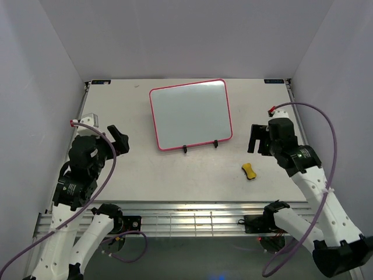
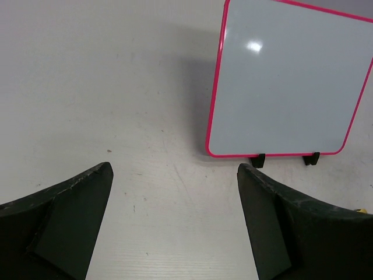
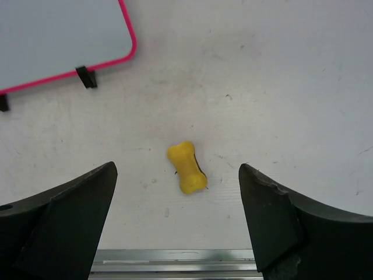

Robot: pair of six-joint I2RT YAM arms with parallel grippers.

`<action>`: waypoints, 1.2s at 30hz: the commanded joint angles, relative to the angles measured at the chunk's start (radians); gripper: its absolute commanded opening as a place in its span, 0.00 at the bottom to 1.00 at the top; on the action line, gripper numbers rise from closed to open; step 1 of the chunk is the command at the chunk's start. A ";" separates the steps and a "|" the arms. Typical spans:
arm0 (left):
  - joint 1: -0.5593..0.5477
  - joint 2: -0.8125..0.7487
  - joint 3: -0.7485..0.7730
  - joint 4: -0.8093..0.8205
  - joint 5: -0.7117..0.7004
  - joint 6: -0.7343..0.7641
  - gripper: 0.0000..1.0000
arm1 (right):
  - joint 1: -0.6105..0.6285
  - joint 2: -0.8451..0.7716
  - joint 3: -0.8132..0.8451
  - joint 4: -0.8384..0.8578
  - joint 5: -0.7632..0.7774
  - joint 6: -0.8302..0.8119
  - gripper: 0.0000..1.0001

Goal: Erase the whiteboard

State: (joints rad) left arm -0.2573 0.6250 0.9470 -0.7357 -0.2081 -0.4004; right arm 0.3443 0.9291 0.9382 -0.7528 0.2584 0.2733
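Observation:
The whiteboard [image 1: 190, 114], white with a pink-red frame and two black clip feet, stands at the table's middle back; its surface looks blank. It also shows in the left wrist view [image 2: 288, 81] and a corner in the right wrist view [image 3: 58, 41]. The yellow bone-shaped eraser [image 1: 249, 171] lies on the table to the board's front right, between the open jaws in the right wrist view [image 3: 186, 167]. My right gripper [image 1: 256, 140] is open and empty above the table, behind the eraser. My left gripper [image 1: 119, 138] is open and empty, left of the board.
White walls enclose the table [image 1: 175, 175] on three sides. A metal rail [image 1: 192, 219] runs along the near edge by the arm bases. Purple cables loop from both arms.

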 commanded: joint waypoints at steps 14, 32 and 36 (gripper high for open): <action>-0.002 -0.174 0.093 -0.087 -0.014 0.167 0.98 | -0.002 -0.360 0.214 -0.253 0.177 -0.077 0.90; -0.007 -0.182 0.027 -0.080 -0.062 0.146 0.98 | -0.002 -0.432 0.206 -0.237 0.179 -0.106 0.90; -0.008 -0.183 0.029 -0.073 -0.080 0.137 0.98 | -0.002 -0.418 0.200 -0.214 0.174 -0.112 0.90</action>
State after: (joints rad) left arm -0.2596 0.4416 0.9798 -0.8162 -0.2573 -0.2527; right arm 0.3443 0.4927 1.1362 -1.0206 0.4175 0.1802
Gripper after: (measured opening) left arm 0.979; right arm 0.900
